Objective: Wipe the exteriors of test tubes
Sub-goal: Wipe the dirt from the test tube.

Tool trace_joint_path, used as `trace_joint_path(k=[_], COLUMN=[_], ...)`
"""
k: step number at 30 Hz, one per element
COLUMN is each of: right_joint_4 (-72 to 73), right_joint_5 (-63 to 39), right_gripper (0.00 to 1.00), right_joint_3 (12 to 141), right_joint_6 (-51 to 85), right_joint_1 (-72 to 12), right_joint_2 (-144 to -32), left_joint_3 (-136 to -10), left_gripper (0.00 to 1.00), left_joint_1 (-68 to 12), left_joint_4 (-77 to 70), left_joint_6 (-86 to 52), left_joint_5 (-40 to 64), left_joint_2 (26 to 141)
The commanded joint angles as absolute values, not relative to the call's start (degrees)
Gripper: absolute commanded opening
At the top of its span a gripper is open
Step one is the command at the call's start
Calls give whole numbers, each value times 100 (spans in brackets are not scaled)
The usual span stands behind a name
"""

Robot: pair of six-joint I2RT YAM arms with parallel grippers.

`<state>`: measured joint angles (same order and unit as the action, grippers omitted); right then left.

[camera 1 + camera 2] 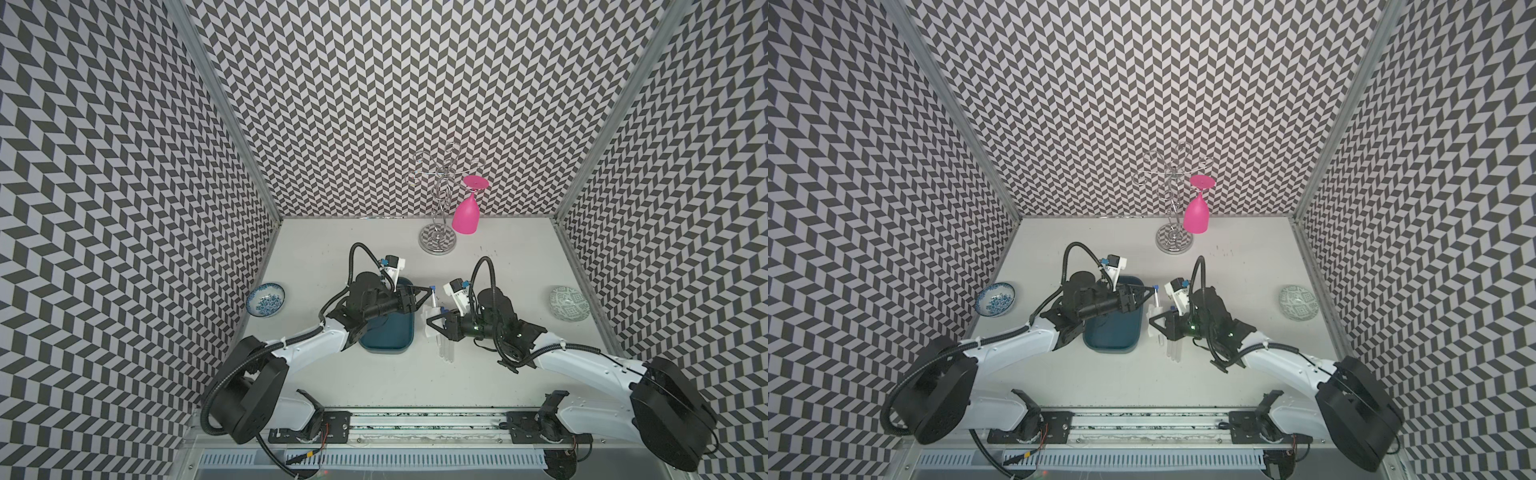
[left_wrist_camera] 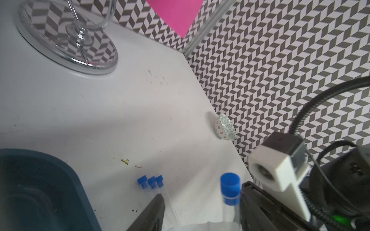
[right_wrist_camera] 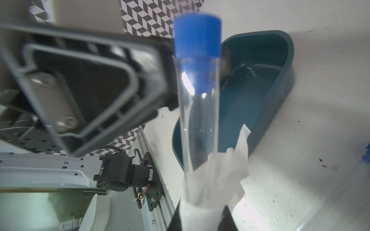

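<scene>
Between the teal tray (image 1: 390, 336) and the right arm, we find the work crowded mid-way across the white table (image 1: 415, 386). Bare surface lies toward the front rail, and patterned walls close three sides. The rack (image 1: 437, 242) stands at the back with the pink glass hanging on it. A blue bowl (image 1: 266, 300) and a pale bowl (image 1: 570, 308) sit near the side edges.

Our right gripper (image 3: 202, 219) is clamped on a tissue (image 3: 218, 176) wrapped round one test tube (image 3: 198, 116). Its long axis runs from the tissue toward the back wall, blue cap (image 2: 230, 185) leading; we cannot tell how steeply it tilts. Our left gripper (image 1: 429, 292) stands parted about the cap end, holding nothing, with one finger (image 2: 150, 214) plainly off the glass.

Three more tubes (image 2: 152, 183) lie side by side just beside the tray's right rim, caps toward the back wall and rounded ends toward the rail.
</scene>
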<state>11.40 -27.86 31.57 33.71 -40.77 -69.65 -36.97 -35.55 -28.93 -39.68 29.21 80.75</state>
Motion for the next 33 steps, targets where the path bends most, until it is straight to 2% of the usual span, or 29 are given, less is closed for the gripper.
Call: trace_joint_path(k=[1,8,13,23,33], right_joint_4=[1635,1647,1663,1564,1346], right_joint_5=[-2886,-2833,-2798,-2507,-2880], right_gripper=[14,14,14,15,17], right_joint_3=[3086,3074,3076,3532,4011], right_joint_6=[3471,3517,3533,3323,2931], right_joint_1=[-4147,-4168,-4184,-4132,-4086], right_joint_2=[-6765,-6765,-6744,-6919,-7319], left_joint_3=[-3849,-3929,-3814,-3597,-3631], left_gripper=[59,45,28,23,19], left_joint_1=[-3702,-3923,-3997,-4006,-3889], left_joint_4=[-3394,-3708,-3954,-4508,-4509], left_joint_6=[-3984,-4086,-4271,-4860,-4930], left_joint_5=[3168,3250,3226,3053,3076], left_joint_2=[8247,8444,8474,8351,8275])
